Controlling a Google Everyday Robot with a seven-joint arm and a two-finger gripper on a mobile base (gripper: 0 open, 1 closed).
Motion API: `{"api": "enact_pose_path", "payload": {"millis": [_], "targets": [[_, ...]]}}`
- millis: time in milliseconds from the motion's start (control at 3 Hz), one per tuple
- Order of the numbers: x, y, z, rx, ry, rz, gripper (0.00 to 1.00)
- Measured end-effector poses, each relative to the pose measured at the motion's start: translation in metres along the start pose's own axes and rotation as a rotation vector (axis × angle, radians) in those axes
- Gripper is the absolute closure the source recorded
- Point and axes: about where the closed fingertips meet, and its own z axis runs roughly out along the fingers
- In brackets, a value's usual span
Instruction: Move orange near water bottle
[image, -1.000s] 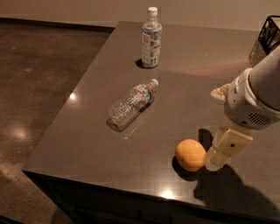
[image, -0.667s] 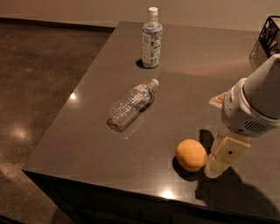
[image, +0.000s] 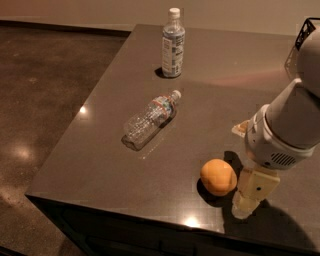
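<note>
one dark table over glossy floor — gripper just beside orange.

Single arm entering from right edge, sloping down and leftward. Rounded white wrist at lower end, vent slots on underside. Cream gripper hanging below wrist, pointing steeply down, tip low above desk surface, near front right part.

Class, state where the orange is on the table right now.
In the camera view, the orange lies near the table's front edge, towards the right, beside the gripper, apart from the water bottle.
</note>
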Motion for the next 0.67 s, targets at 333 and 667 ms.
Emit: {"api": "enact_pose_path", "payload": {"millis": [333, 667], "targets": [[-0.0074, 0.0128, 0.0059, -0.029, 0.005, -0.048, 0.00], [-0.0138, 0.0216, 0.0110, -0.055, 0.014, -0.081, 0.00]]}}
